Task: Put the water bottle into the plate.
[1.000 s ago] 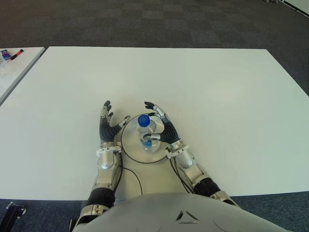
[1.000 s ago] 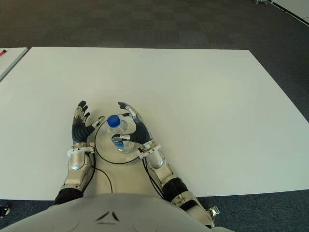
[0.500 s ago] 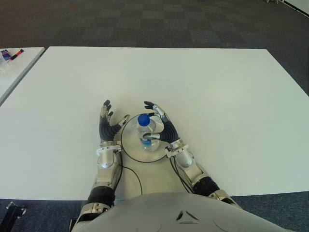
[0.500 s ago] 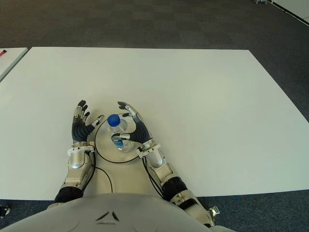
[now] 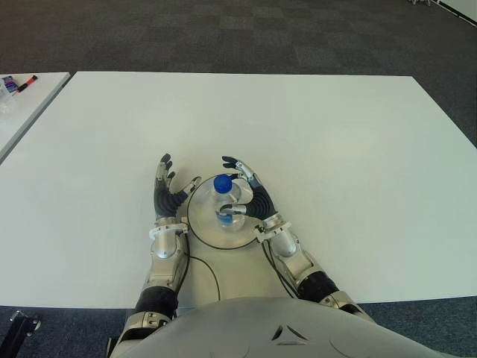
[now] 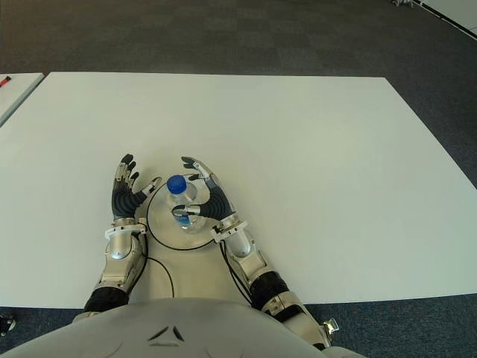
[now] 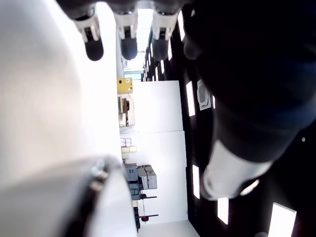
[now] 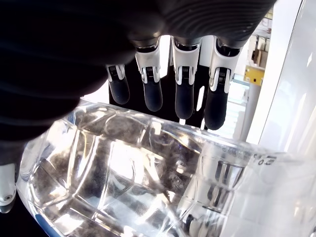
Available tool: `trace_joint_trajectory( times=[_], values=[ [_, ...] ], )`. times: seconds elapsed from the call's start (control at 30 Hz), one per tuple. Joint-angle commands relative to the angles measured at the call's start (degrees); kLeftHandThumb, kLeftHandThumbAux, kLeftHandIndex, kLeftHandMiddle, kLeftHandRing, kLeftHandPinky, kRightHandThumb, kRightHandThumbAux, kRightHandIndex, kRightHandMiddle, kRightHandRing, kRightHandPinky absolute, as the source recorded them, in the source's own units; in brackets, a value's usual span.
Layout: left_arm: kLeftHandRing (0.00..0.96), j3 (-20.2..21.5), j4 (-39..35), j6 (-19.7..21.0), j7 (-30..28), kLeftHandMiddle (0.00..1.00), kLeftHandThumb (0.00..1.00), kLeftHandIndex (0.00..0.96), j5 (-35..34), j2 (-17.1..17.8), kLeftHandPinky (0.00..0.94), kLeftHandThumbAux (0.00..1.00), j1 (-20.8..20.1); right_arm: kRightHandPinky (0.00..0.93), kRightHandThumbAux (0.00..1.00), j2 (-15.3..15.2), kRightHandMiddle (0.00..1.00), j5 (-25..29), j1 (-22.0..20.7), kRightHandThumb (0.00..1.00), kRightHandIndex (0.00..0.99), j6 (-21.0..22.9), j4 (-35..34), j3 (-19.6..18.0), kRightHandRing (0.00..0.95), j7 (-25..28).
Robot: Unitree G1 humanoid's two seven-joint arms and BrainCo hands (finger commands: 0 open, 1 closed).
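While bottle [image 5: 226,203] stands in plate [image 5: 203,227], right hand [image 5: 250,200] alongside

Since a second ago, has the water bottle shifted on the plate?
No. The water bottle stands upright in the same spot inside the plate's rim, with the right hand open around it.

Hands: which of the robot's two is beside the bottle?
The right hand, fingers extended beside the water bottle standing in the plate; the left hand shows outside the plate's left rim.
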Motion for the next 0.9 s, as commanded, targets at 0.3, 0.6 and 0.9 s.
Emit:
trace_joint_trajectory(
  times=[0.3, 0.6, 0.9],
  values=[
    [0.000, 0.52, 3.66, 2.71, -0.02, 0.000, 0.100, 0.016, -0.65, -0.35, 0.026, 0.856, 1.46, 0.218, 0.537, -0.33, 0.137, 0.04, 0.84, 0.431, 0.063, 0.84, 2.19, -0.44, 0.160, 0.92],
    [0.000, 0.23, 3.32, 3.19, 0.54, 0.000, 0.104, 0.015, -0.26, -0.65, 0.021, 0.842, 1.29, 0.135, 0.554, -0.74, 0.083, 1.97, 1.22, 0.277, 0.004, 1.54, -0.34, -1.36, 0.091, 3.02],
    [0.000, 0.41, 3.50, 2.73, 0.49, 0.000, 0.108, 0.013, -0.29, -0.43, 0.001, 0.832, 1.56, 0.092, 0.544, -2.23, 0.049, 1.37, 3.32, 0.210, 0.000, 5.65, -7.98, -2.21, 0.054, 4.85]
  ],
)
